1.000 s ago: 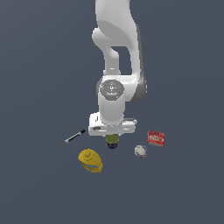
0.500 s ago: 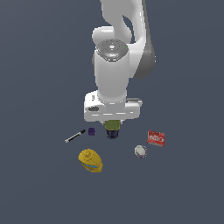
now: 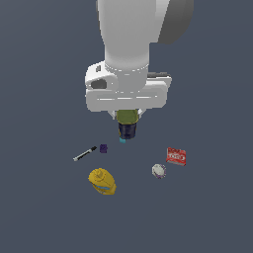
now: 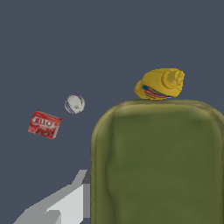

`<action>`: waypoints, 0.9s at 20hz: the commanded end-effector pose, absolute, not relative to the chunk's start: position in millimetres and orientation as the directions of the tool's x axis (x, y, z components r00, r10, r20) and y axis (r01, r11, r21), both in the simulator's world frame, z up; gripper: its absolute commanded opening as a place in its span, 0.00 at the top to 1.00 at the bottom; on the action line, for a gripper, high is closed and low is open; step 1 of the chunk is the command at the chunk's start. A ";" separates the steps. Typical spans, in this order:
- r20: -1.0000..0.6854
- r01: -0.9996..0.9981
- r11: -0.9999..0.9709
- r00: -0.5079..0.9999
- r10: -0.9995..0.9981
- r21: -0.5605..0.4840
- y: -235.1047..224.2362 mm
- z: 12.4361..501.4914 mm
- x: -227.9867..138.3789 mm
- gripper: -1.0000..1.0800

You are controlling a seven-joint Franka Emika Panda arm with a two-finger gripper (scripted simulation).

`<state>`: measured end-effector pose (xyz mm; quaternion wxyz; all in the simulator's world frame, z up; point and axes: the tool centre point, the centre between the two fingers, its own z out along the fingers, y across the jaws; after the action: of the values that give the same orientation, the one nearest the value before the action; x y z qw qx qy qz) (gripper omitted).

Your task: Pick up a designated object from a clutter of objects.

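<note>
The white arm body covers most of the claw in the exterior view, so its fingers are hard to see; the wrist view shows only one grey finger, cut off at the edge. Compared with half a second ago, the arm has risen and the olive-green container has gone up with it. The claw is clenched on this container, which hangs directly below it, navy end down, above the table. The small teal block is almost hidden behind it. The yellow mustard bottle lies nearer, to the left.
</note>
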<state>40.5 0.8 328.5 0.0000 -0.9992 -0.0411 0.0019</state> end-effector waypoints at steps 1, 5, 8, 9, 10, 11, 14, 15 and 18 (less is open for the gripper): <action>0.000 0.082 -0.997 0.997 0.082 0.000 0.9 358.0 39.8 1.00; 0.000 0.082 -0.997 0.997 0.082 0.000 1.1 394.8 39.4 1.00; 0.000 0.082 -0.997 0.997 0.082 0.000 1.3 416.3 39.6 1.00; 0.000 0.082 -0.997 0.997 0.082 0.000 1.3 422.3 39.7 1.00; 0.000 0.082 -0.997 0.997 0.082 0.000 1.3 427.8 39.9 1.00; 0.000 0.082 -0.997 0.997 0.082 0.000 1.3 432.8 40.1 1.00; 0.000 0.082 -0.997 0.997 0.082 0.000 1.4 444.3 40.6 1.00; 0.000 0.082 -0.997 0.997 0.082 0.000 1.4 447.1 40.8 1.00; 0.000 0.082 -0.997 0.997 0.082 0.000 1.5 452.5 41.4 1.00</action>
<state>41.0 1.5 447.4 0.0000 -0.9992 -0.0411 0.0019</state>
